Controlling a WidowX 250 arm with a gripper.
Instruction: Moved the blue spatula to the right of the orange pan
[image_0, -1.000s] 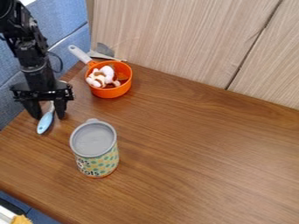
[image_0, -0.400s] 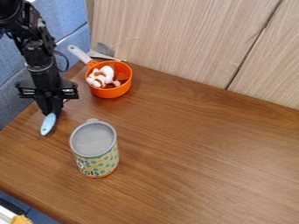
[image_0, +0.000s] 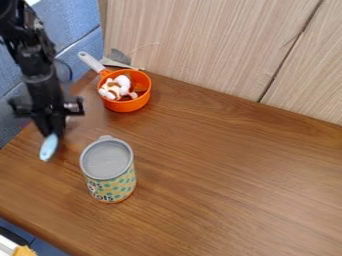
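Gripping the blue spatula (image_0: 49, 148) in the claw (image_0: 53, 133), closed tight around it, near the counter's (image_0: 220, 170) left edge, apart from the orange pan (image_0: 127, 106).

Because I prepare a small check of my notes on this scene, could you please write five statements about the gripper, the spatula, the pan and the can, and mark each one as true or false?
1. The jaws of the gripper are closed on the blue spatula. True.
2. The orange pan is empty. False: white and brown pieces lie in it.
3. The dotted can stands upright with a grey lid on top. True.
4. The blue spatula is already to the right of the orange pan. False: in the view it is to the left of the pan.
5. The can lies inside the pan. False: it stands apart from it.
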